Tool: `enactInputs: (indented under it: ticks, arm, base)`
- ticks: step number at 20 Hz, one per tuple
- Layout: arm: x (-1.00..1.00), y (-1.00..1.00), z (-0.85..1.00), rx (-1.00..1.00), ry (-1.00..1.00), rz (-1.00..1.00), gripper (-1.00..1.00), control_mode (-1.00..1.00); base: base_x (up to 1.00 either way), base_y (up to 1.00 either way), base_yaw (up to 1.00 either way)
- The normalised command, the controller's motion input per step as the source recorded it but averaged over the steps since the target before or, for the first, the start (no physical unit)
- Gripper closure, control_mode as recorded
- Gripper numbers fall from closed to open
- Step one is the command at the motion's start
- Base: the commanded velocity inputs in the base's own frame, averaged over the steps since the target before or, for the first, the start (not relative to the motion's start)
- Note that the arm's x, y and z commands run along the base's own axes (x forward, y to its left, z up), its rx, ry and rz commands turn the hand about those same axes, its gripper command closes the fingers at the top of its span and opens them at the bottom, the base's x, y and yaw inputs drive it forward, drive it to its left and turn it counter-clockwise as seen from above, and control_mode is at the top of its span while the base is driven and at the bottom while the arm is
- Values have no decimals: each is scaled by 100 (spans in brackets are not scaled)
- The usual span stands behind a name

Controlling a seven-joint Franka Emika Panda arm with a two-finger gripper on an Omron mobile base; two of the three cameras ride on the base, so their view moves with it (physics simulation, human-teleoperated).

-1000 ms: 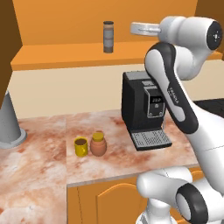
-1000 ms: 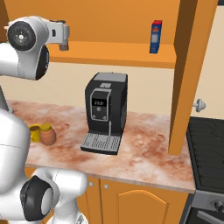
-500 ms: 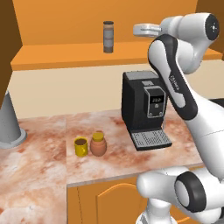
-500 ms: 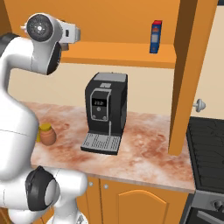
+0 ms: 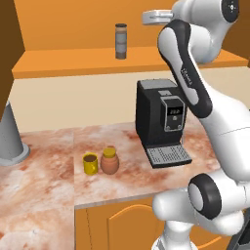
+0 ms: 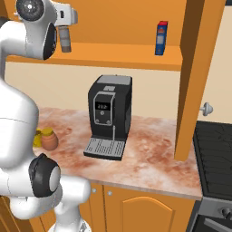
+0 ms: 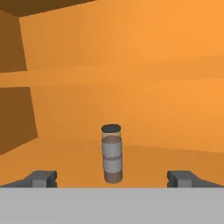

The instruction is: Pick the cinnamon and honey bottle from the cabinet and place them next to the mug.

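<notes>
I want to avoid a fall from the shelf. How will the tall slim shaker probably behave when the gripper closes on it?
The shaker stands upright, tall and narrow on the shelf, so a push near its dark cap would probably tip it. Being round, it would likely roll once down. It looks rigid, so the open gripper can probably squeeze it without bending.

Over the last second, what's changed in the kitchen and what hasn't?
The arm has swung its hand up toward the cabinet shelf, and the open gripper now faces the cinnamon without touching it. Nothing was grasped or released. The cinnamon, honey bottle, mug and coffee machine stayed put.
</notes>
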Motion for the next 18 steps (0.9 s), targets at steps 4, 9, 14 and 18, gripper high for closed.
enactInputs:
  ticks: [4, 9, 14, 18]
  arm:
    - [2, 3, 0, -5, 0, 0, -100, -100]
    - [26, 0, -5, -2, 0, 0, -100, -100]
    - [56, 0, 0, -3, 1, 0, -100, -100]
    - [19, 1, 0, 0, 0, 0, -100, -100]
  base:
    - [0, 0, 0]
    - [0, 0, 0]
    - [0, 0, 0]
    - [0, 0, 0]
